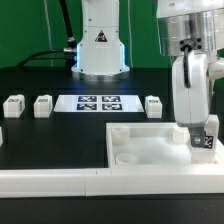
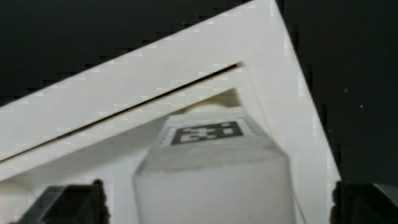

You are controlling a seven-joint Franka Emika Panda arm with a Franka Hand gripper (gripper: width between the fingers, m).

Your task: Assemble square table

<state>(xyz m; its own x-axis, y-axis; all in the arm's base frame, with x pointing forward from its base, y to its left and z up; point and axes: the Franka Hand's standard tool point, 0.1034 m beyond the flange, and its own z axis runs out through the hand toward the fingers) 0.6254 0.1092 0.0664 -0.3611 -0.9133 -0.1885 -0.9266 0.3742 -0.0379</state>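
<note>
The white square table slab (image 1: 140, 150) lies at the front right, its corner filling the wrist view (image 2: 107, 110). One white tagged leg block (image 1: 205, 140) stands upright at the slab's right corner; in the wrist view (image 2: 210, 150) its tag faces the camera. My gripper (image 1: 203, 133) is straight above it and open. The dark fingers (image 2: 71, 205) stand on either side of the leg with a thin gap on each side. Three more leg blocks lie at the back: two on the left (image 1: 14, 103), (image 1: 43, 104) and one on the right (image 1: 153, 104).
The marker board (image 1: 100, 102) lies flat at the back centre, in front of the robot base (image 1: 100, 45). The long white L-shaped wall (image 1: 60, 180) runs along the front edge, against the slab.
</note>
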